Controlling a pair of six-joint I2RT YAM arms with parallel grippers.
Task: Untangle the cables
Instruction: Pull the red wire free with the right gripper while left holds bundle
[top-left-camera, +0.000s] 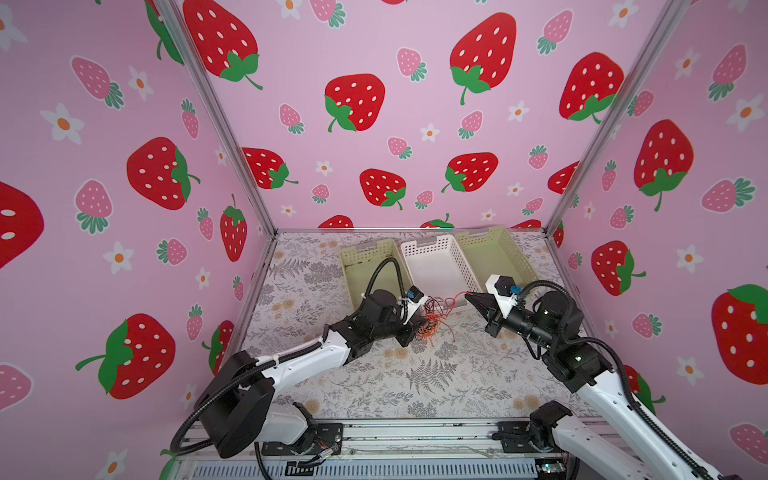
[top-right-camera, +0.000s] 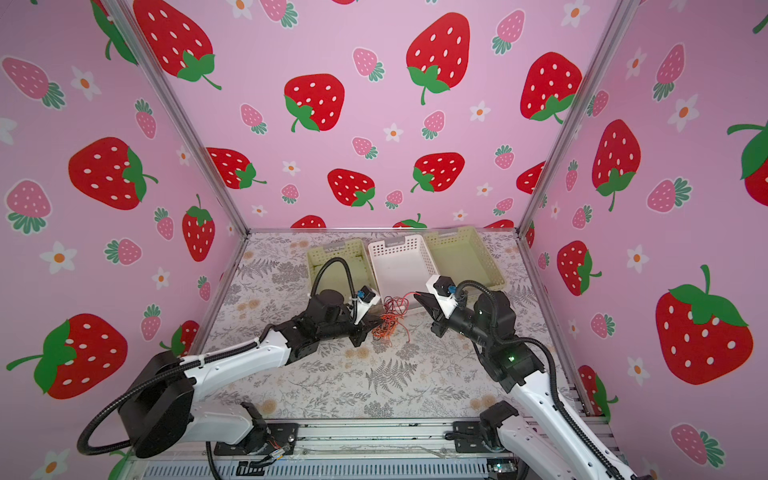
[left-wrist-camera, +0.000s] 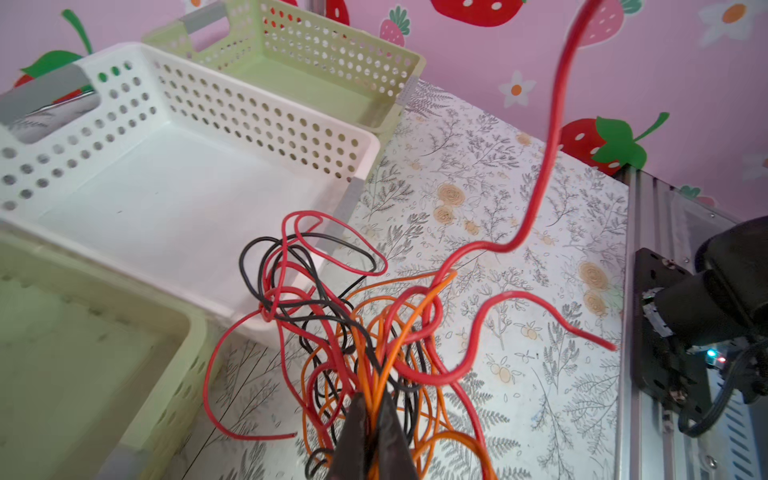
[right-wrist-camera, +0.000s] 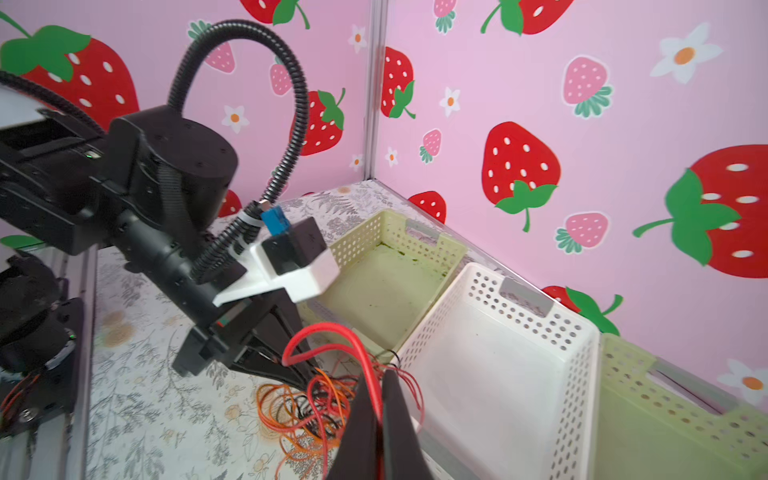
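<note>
Progress: early. The red, orange and black cables (top-left-camera: 434, 322) form one knot, and none lies free.
Place: the knot is held up over the counter (top-left-camera: 415, 395) toward its back edge, just in front of the white basket (top-left-camera: 419, 249).
Left pincer (left-wrist-camera: 374, 401): closed on a bunch of orange strands in the knot.
Right pincer (right-wrist-camera: 379, 376): closed on the red cable (left-wrist-camera: 554, 137), which rises from the knot to it.
Left to do: by the look of it, nearly everything. Each cable has yet to be drawn out and laid apart.
Baskets: the left green basket (top-left-camera: 361, 253), the white basket and the right green basket (top-left-camera: 478, 237) stand in a row along the back edge. All three look empty, bar dark specks in the left one.
</note>
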